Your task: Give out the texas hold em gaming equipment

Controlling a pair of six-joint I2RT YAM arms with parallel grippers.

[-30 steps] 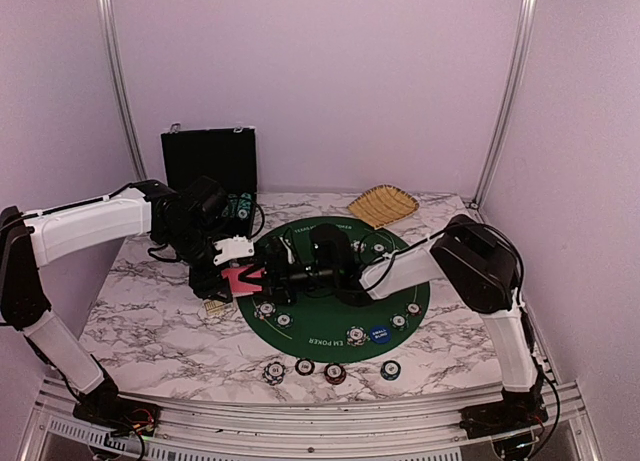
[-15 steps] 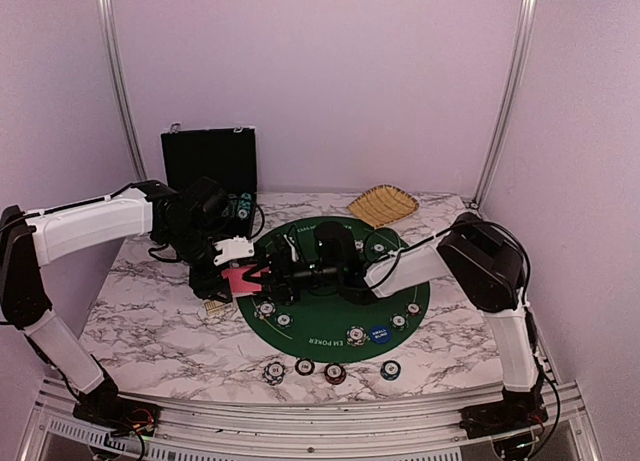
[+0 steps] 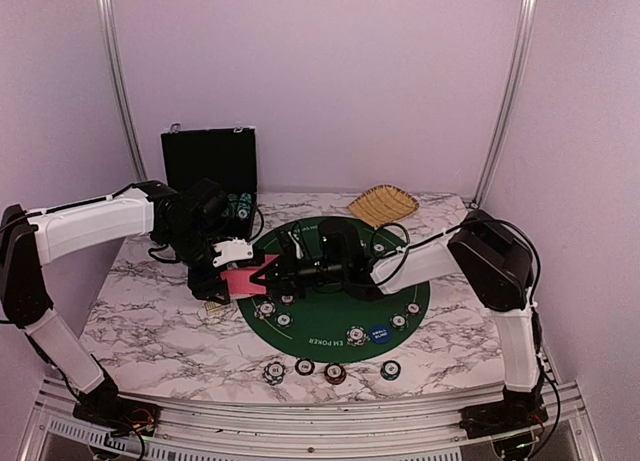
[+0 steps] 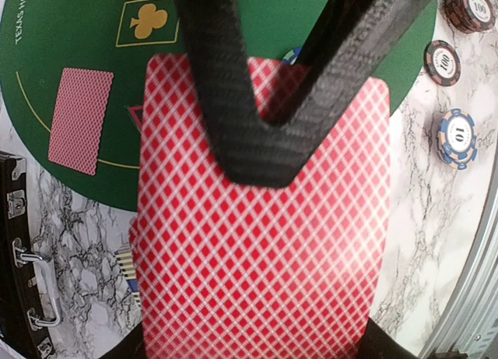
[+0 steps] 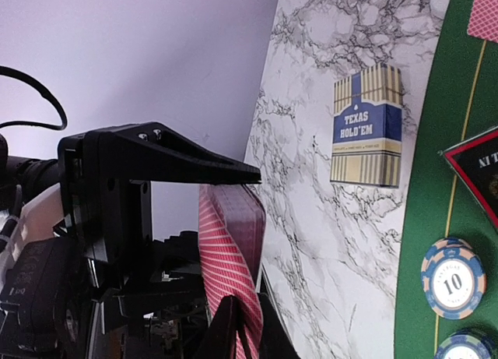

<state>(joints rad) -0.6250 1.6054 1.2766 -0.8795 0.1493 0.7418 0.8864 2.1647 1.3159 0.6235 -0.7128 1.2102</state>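
Note:
My left gripper [image 3: 232, 279] is shut on a deck of red-backed playing cards [image 3: 243, 281] held above the left rim of the green mat [image 3: 330, 311]. The deck [image 4: 257, 250] fills the left wrist view. My right gripper [image 3: 266, 274] reaches in from the right. Its black fingers [image 4: 233, 133] meet in a V over the deck's far edge. In the right wrist view the right gripper [image 5: 247, 332] is shut on the top card [image 5: 226, 265], which bows away from the deck [image 5: 245, 219]. One card [image 4: 80, 120] lies face down on the mat.
Striped chips [image 3: 334, 373] line the table's front, with others and a blue button [image 3: 378, 333] on the mat. A black-red triangular marker [image 5: 476, 176] and a yellow-blue card box [image 5: 367, 125] lie under the deck. A woven basket [image 3: 383, 204] and an open black case [image 3: 210, 161] stand behind.
My right gripper stayed at the deck and closed its fingers on the top card. The left arm and the deck stayed where they were.

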